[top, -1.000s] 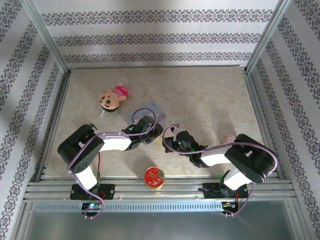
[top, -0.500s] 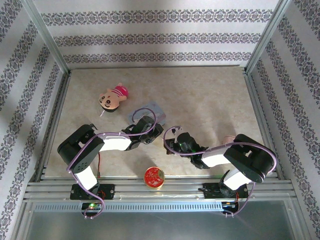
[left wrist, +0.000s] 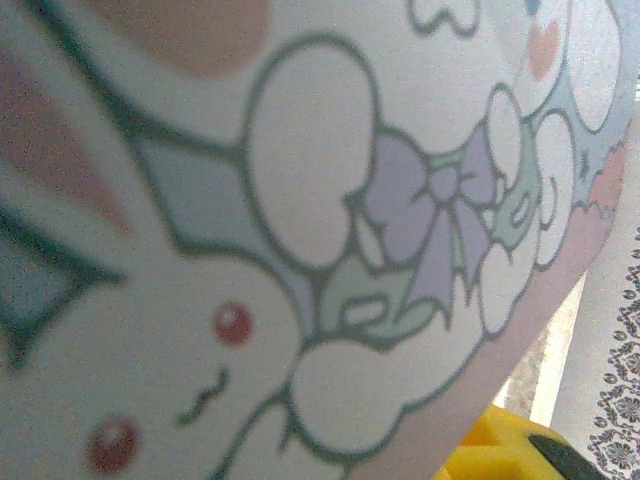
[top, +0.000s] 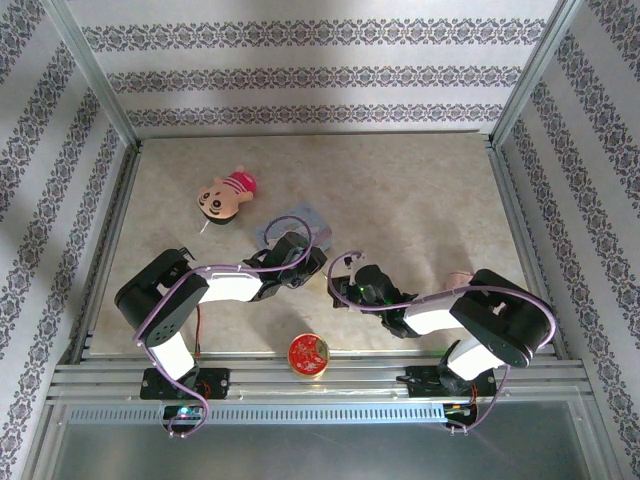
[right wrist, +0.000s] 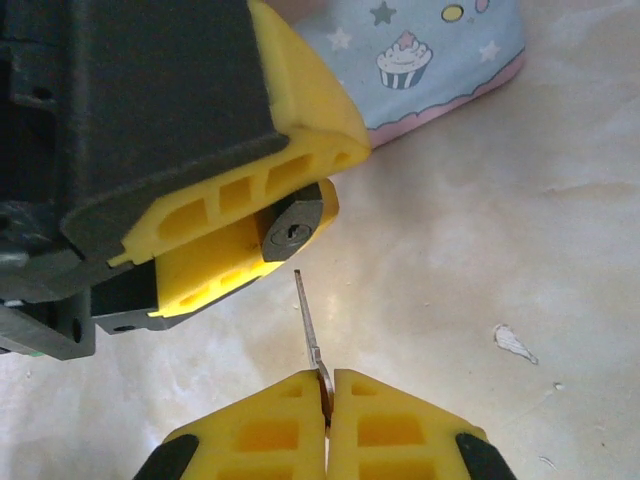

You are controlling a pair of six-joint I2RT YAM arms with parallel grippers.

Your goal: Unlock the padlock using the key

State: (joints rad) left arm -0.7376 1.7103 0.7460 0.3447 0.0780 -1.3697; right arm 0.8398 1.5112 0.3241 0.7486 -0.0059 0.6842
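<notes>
The padlock (right wrist: 293, 230) sits clamped between the yellow fingers (right wrist: 300, 150) of the left gripper (top: 312, 262), its black angular keyhole face turned toward the right wrist camera. It is held just above the table, near the middle of it and close to the corner of the pale blue tin (right wrist: 420, 50). The key (right wrist: 308, 315) is pinched in the clenched right gripper (right wrist: 327, 390). Its thin blade points up at the lock, with the tip just short of the lock's lower edge and not in the keyhole.

The left wrist camera looks closely at the tin's cartoon lid, a white rabbit with a lilac bow, with one of its own yellow fingers (left wrist: 500, 450) in the lower right corner.

Compared with a second ago, very little has changed. From above, the right arm has shifted slightly and its cable loop sits a touch lower, while the left arm, the tin, the doll and the disc lie where they were.

The small doll (top: 227, 194) with a pink top lies well apart on the far left of the table (top: 420, 190), a beige marbled surface. The round red disc (top: 309, 354) rests at the near edge, between the two arm bases. Striped patterned wallpaper (top: 320, 75) covers the walls, and an aluminium frame (top: 320, 375) borders the table.
</notes>
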